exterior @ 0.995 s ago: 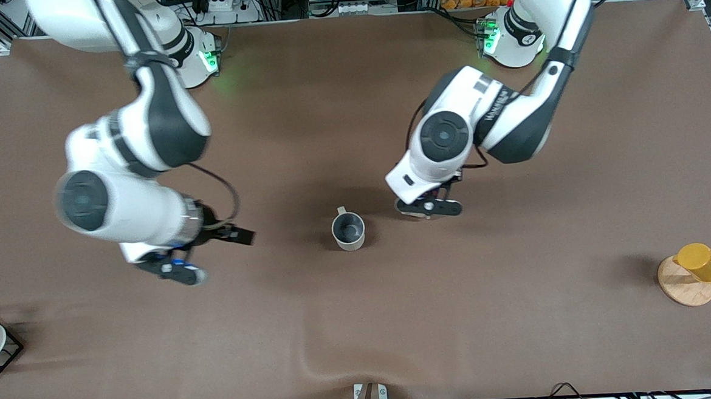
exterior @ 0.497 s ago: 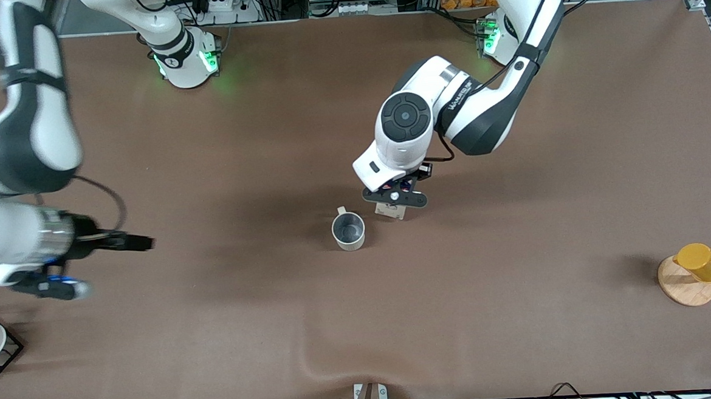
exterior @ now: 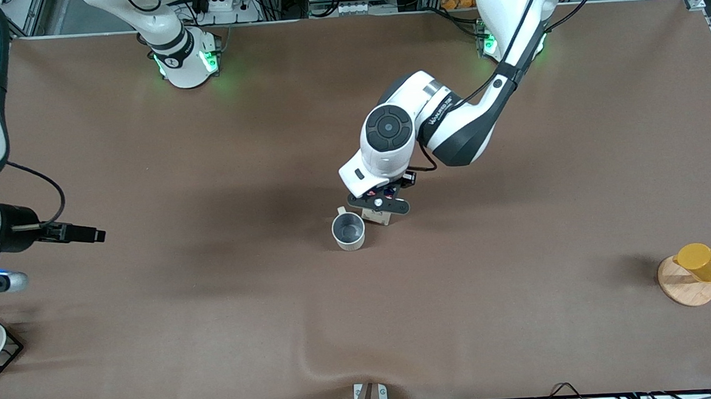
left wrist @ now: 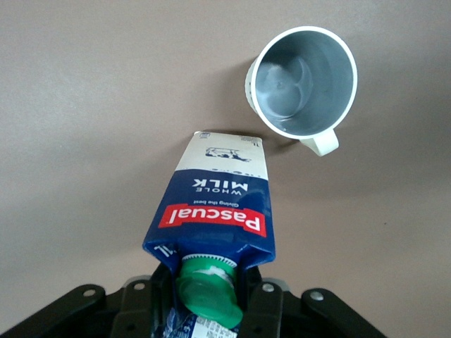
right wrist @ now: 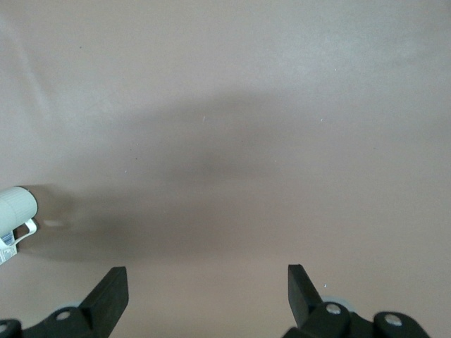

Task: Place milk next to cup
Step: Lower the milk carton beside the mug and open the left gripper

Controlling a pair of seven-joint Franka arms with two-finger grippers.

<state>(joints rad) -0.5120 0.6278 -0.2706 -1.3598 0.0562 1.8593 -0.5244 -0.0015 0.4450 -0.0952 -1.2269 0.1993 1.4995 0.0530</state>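
Brown cloth covers the whole surface point(exterior: 519, 312), and I see the two arm bases with green lights along its top edge.

My left gripper point(exterior: 379, 203) sits near the middle of the surface, its fingers point(left wrist: 262, 310) pinching the milk carton point(left wrist: 211, 218) at the top, just under the green cap point(left wrist: 208, 296). From the left wrist view the carton hangs down toward the cloth, blue upper part with a red "Pascual" band and a whitish base. I cannot tell whether its base touches the cloth.

My target, the grey-beige mug point(exterior: 348, 230), stands upright just beside the carton, at about 8 o'clock from it in the front view, with its handle point(exterior: 341, 210) pointing toward 11 o'clock. Mug and carton look close but apart.

My right gripper point(right wrist: 204, 289) waits at the right arm's end of the surface, around 9 o'clock from the mug, fingers spread wide with nothing between them.

At 3 o'clock from the mug, well apart, a yellow cup point(exterior: 702, 261) sits on a round wooden stand point(exterior: 682, 286).
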